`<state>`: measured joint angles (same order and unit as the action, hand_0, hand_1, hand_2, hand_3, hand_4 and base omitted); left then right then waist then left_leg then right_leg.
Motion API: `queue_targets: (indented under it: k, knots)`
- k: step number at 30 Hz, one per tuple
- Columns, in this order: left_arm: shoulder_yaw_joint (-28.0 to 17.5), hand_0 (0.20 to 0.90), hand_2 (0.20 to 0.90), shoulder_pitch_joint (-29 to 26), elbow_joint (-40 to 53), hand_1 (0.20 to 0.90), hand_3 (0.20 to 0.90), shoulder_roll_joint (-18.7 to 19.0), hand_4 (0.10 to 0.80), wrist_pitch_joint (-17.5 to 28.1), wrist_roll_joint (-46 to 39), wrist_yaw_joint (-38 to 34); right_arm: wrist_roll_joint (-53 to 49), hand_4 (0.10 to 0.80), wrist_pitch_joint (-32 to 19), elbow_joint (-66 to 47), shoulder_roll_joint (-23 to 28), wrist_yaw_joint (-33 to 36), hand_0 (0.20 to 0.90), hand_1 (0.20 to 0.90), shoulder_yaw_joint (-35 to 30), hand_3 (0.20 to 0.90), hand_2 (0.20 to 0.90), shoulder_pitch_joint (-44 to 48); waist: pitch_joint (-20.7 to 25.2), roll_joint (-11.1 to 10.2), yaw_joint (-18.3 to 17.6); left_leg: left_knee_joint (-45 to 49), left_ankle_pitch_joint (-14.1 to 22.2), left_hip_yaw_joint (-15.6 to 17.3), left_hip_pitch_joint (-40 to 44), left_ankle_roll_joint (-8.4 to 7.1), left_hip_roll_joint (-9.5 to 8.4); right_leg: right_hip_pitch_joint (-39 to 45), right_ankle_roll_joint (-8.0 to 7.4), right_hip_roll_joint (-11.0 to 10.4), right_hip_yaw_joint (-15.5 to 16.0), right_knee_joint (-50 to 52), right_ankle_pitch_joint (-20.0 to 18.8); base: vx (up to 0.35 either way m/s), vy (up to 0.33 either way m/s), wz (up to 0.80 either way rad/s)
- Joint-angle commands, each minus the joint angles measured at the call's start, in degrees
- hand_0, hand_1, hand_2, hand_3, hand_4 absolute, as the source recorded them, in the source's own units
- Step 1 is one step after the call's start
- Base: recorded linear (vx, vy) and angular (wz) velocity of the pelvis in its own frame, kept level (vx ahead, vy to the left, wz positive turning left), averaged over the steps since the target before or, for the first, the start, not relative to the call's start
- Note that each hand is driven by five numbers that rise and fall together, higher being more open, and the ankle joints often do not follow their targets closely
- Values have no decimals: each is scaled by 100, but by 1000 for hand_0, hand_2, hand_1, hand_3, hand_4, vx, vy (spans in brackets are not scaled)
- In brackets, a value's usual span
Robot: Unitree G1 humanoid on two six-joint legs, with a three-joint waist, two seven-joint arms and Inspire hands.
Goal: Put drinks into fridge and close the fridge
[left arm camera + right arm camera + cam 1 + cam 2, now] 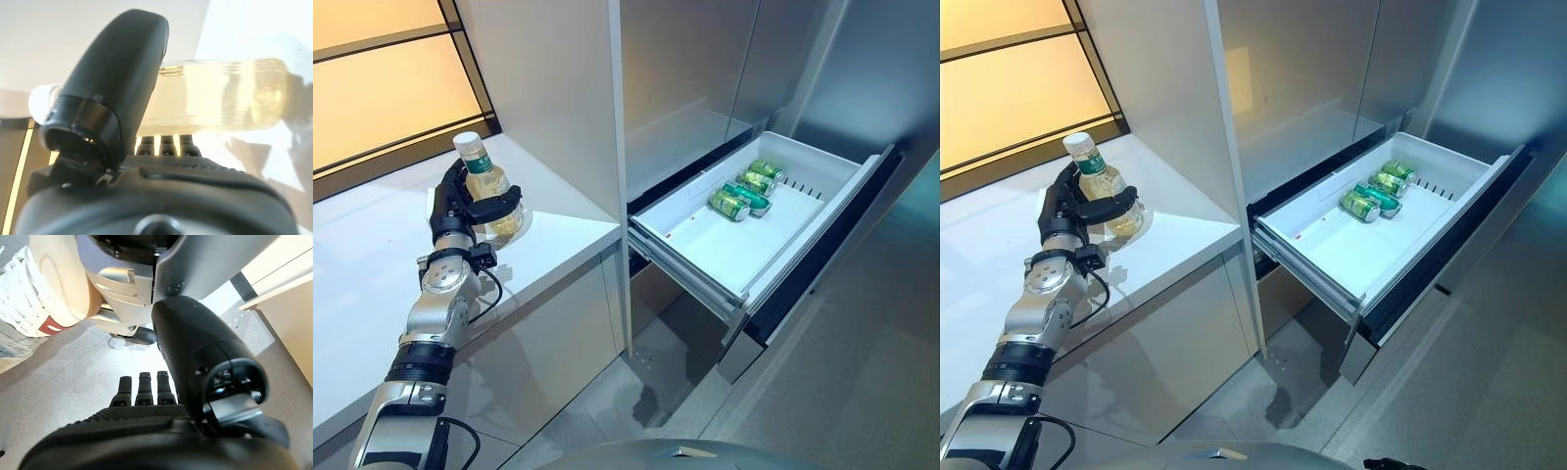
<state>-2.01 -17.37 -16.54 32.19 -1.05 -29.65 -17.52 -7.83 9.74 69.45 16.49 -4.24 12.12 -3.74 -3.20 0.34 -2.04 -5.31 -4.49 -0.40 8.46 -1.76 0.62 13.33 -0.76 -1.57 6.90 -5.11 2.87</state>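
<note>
- Left hand (462,209) open around clear plastic bottle of yellow drink, white cap (485,188), upright on white counter (558,230).
- Pulled-out white fridge drawer (724,250) holds green cans (747,190) at its back.
- Right hand (161,426) empty, fingers relaxed, over floor.

White counter (372,255) below an amber-lit window (382,69); person's white shoe (34,279) on grey floor (862,392).

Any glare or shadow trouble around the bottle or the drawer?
Left eye view: the bottle at the left hand stands out against the bright white counter; the drawer is evenly lit and the cans are distinct. Left wrist view: the counter washes out behind the bottle. Right wrist view: the right hand is dark over a bright floor.
</note>
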Motion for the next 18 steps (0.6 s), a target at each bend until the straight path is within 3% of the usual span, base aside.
queue_targets:
  k: [1,2,3,4,5,6,18]
  knots:
    - [-73,900,900,-1250,-248,900,900,443,800,783,-67,-174,13,800,-32,73,-28,-112,900,900,205,900,900,186,134,56,6,38,731,-90,199,246,-326,-395,-259,83,-165,134,-192,0,0,0]
    - [-79,900,900,-1269,-276,900,900,427,800,807,-97,-172,6,800,-31,76,-28,-113,900,900,213,900,900,189,137,54,3,39,735,-89,202,246,-327,-391,-258,84,-169,133,-189,0,0,0]
    - [-74,825,825,-1280,-293,825,812,421,712,840,-126,-167,0,800,-29,74,-30,-109,900,900,224,900,900,190,135,54,-1,39,736,-87,204,246,-326,-392,-258,83,-171,135,-189,0,0,0]
    - [-72,580,580,-1285,-291,580,527,413,427,855,-143,-177,-4,800,-28,69,-29,-107,900,900,230,900,900,188,137,54,-5,38,734,-85,203,248,-327,-396,-258,84,-175,136,-192,0,0,0]
    - [-74,526,526,-1297,-291,526,464,370,364,866,-111,-204,0,800,-29,70,-34,-101,900,900,228,900,900,189,139,52,-13,41,737,-82,203,248,-325,-400,-257,85,-183,142,-190,0,0,0]
    - [-75,300,300,-1297,-294,300,200,356,100,873,-107,-207,1,800,-30,70,-36,-101,900,900,228,900,900,188,141,53,-15,41,738,-80,201,247,-325,-403,-258,86,-186,142,-188,0,0,0]
    - [-65,300,300,-1341,-322,300,200,358,100,974,-160,-88,14,800,-39,73,-22,-118,900,900,224,900,900,185,150,43,-21,38,739,-71,199,248,-323,-410,-266,89,-203,138,-200,0,0,0]
